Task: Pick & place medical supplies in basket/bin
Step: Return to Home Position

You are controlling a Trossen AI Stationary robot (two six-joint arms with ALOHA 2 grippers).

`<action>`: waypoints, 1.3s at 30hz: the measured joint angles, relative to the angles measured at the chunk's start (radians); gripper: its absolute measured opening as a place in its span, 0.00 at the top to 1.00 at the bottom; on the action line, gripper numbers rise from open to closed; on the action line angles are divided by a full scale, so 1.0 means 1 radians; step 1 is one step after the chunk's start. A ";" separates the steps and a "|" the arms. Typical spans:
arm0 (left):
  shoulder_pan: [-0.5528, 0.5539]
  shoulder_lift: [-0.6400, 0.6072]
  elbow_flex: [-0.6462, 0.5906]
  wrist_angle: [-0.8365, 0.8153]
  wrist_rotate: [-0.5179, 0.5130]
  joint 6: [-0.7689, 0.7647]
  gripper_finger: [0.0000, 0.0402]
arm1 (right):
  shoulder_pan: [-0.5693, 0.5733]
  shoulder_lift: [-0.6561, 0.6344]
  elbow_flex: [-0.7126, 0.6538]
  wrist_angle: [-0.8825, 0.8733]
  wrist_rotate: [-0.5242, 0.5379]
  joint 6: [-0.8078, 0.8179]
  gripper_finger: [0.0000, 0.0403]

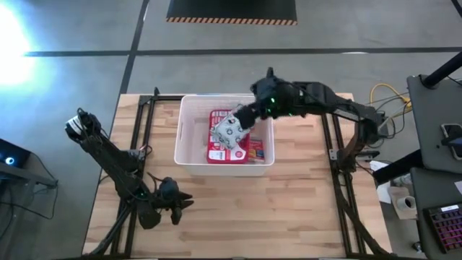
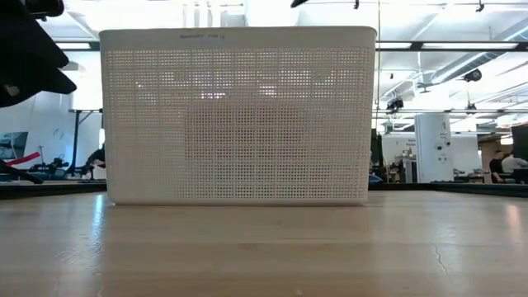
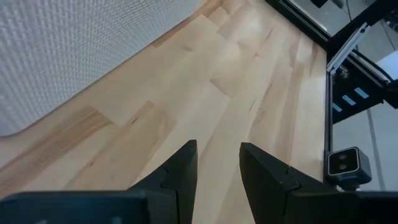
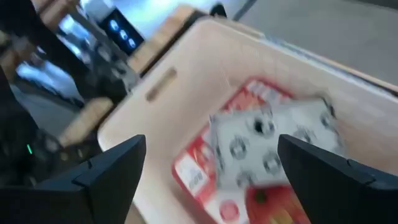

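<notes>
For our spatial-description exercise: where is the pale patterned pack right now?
High view: the pale patterned pack lies inside the white basket, atop red boxes, with the open right claw just over its far right corner.

The floor (image 1: 216, 36) is grey polished concrete, crossed by dark seam lines. At its far edge lies a black mat (image 1: 231, 7) with a yellow-and-black striped border. A strong white glare (image 1: 11, 36) falls on the floor at the left. The table (image 1: 238, 217) has a pale wooden plank top set within black metal rails (image 1: 336, 144). Beside it on the right stands a dark desk (image 1: 433, 119) with a keyboard (image 1: 444, 224) nearby, and a yellow cable (image 1: 386, 92) loops close to the rails. The low view looks into a bright open hall with white ceiling beams (image 2: 445, 48), hanging fixtures and a white column (image 2: 435, 147).
</notes>
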 joint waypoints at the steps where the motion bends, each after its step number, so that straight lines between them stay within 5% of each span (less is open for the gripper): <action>1: 0.000 0.000 0.000 0.002 -0.001 0.000 0.75 | 0.020 -0.006 0.009 -0.037 0.017 -0.003 0.12; 10: 0.026 -0.027 0.018 0.047 -0.095 0.027 0.75 | 0.281 -0.054 0.019 -0.236 0.098 -0.092 0.15; 15: 0.080 -0.127 0.100 0.053 0.018 0.330 0.75 | 0.414 -0.082 0.019 -0.311 0.090 0.033 0.14; 20: 0.185 -0.233 0.166 0.067 0.151 0.543 0.75 | 0.594 -0.118 -0.013 -0.274 0.157 -0.033 0.13; 26: 0.224 -0.292 0.176 0.402 0.413 0.804 0.75 | 0.724 -0.160 -0.237 0.283 0.186 -0.172 0.15; 32: 0.225 -0.325 0.157 0.400 0.429 0.945 0.75 | 0.570 -0.197 -0.612 0.877 -0.216 -0.268 0.15; 35: 0.224 -0.383 0.133 0.334 0.420 0.944 0.75 | 0.485 -0.251 -0.756 0.942 -0.314 -0.219 0.14; 39: 0.244 -0.537 0.091 0.336 0.397 1.030 0.75 | 0.420 -0.436 -0.896 0.958 -0.279 -0.262 0.13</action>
